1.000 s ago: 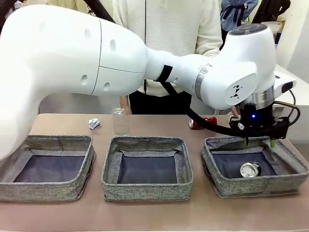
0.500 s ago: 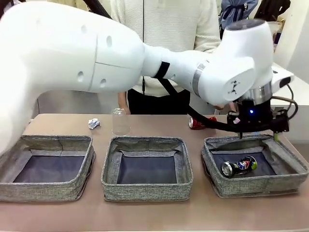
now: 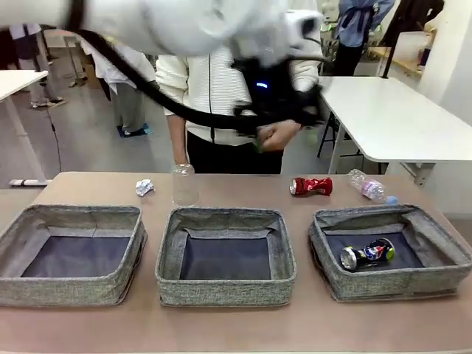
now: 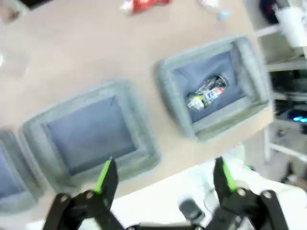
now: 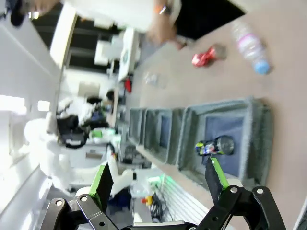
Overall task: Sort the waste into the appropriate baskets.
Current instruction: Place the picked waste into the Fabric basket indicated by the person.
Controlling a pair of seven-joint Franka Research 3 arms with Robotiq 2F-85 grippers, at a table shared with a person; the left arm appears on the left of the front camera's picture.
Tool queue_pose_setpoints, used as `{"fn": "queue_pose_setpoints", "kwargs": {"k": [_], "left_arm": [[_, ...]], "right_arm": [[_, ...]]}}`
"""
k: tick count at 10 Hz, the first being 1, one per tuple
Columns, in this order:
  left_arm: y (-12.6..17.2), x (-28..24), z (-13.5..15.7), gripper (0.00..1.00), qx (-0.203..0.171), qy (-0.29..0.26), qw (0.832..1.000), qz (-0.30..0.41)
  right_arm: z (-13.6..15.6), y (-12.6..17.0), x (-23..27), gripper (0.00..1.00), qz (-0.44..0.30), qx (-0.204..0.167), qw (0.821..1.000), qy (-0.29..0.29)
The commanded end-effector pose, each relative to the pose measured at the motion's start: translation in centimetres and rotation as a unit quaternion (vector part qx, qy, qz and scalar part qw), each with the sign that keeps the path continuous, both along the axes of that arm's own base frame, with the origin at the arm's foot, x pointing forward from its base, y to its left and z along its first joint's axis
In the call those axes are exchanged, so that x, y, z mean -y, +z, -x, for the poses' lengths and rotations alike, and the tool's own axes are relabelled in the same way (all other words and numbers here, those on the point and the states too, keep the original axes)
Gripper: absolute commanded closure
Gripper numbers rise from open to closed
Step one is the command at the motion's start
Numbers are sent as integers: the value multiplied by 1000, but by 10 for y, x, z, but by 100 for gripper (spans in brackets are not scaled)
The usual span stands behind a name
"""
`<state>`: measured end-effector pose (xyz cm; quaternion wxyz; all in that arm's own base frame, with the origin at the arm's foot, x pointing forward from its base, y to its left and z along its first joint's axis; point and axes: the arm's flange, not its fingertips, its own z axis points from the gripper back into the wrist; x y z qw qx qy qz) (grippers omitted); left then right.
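The blue can (image 3: pixel 367 253) is now dropped in the right basket (image 3: pixel 442 279): one item sorted. The left gripper (image 4: pixel 164 166) is raised clear, wide open and empty

Crushed dark blue-silver can (image 3: pixel 367 253) on its side in right basket (image 3: pixel 442 276), well below the left hand (image 4: pixel 164 165), ahead of it toward one finger's side. Middle basket (image 3: pixel 225 291) ahead of the other finger, left basket (image 3: pixel 74 291) further out. On the tabletop (image 3: pixel 236 324) beyond the baskets: crushed red can (image 3: pixel 310 186) and clear bottle (image 3: pixel 371 186) lying flat, clear cup (image 3: pixel 184 184) standing, paper ball (image 3: pixel 144 188)
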<state>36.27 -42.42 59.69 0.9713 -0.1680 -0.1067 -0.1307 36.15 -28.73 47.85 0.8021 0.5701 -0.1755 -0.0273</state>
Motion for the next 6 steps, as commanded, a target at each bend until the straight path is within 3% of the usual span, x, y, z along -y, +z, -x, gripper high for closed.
{"fn": "queue_pose_setpoints", "kwargs": {"k": [1,3,4,5,6], "left_arm": [[-13,-135,24,0,-54,30,997,55],[-27,-228,31,0,-71,104,982,144],[-32,-272,38,0,-70,115,971,200],[-39,-319,44,0,-87,133,955,250],[-47,-357,49,0,-97,98,928,346]], "right_arm": [[-9,3,-78,0,-19,-14,998,55],[-2,-1,-145,0,-54,-27,991,119],[5,-2,-175,0,-80,-39,985,147],[11,-4,-204,0,-94,-65,979,168],[14,-6,-224,0,-87,-88,980,159]]}}
